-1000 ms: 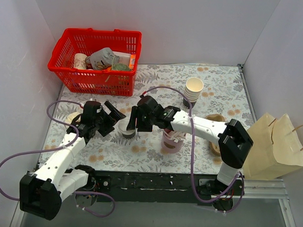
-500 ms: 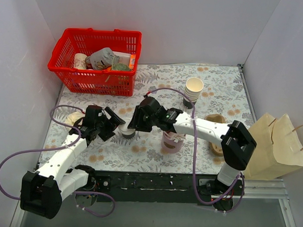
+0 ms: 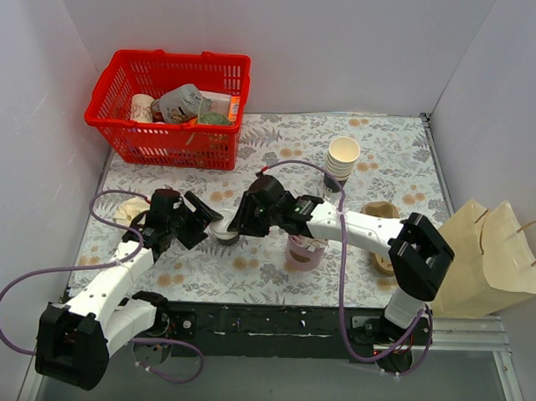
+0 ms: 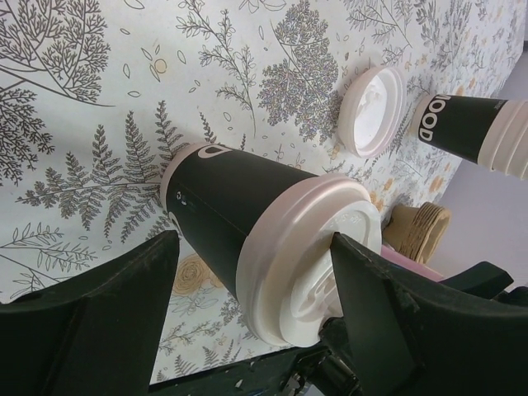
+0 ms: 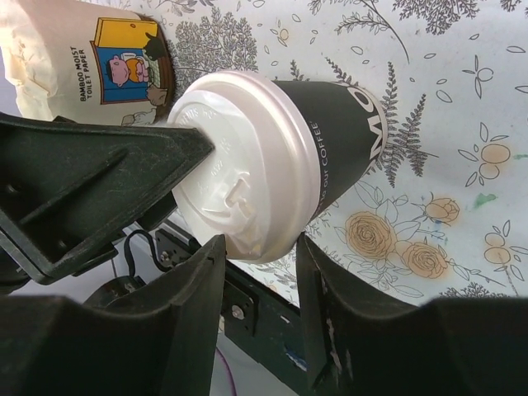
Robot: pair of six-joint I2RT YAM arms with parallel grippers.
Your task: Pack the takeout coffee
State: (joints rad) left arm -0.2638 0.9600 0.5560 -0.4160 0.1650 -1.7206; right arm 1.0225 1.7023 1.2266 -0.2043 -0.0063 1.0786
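The takeout coffee (image 3: pixel 225 233), a black cup with a white lid, stands upright on the floral table mat. My left gripper (image 3: pixel 205 223) is open, with one jaw over the lid's top and the other beside the cup. One fingertip rests against the lid's top. My right gripper (image 3: pixel 238 222) comes in from the other side. In the right wrist view the gripper (image 5: pixel 260 246) is open, its fingertips flanking the near edge of the lid (image 5: pixel 243 165) without clamping it.
A pink cup of white sticks (image 3: pixel 303 250) stands just right of the coffee. Stacked cream cups (image 3: pixel 343 157), brown cardboard pieces (image 3: pixel 379 210) and a paper bag (image 3: pixel 491 257) are further right. A red basket (image 3: pixel 120 138) is at the back left. A loose white lid (image 4: pixel 373 111) lies nearby.
My left gripper has moved in towards the cup, so one jaw is now over the lid and the other beside the cup. My right gripper has closed partway. The cup has stayed in place.
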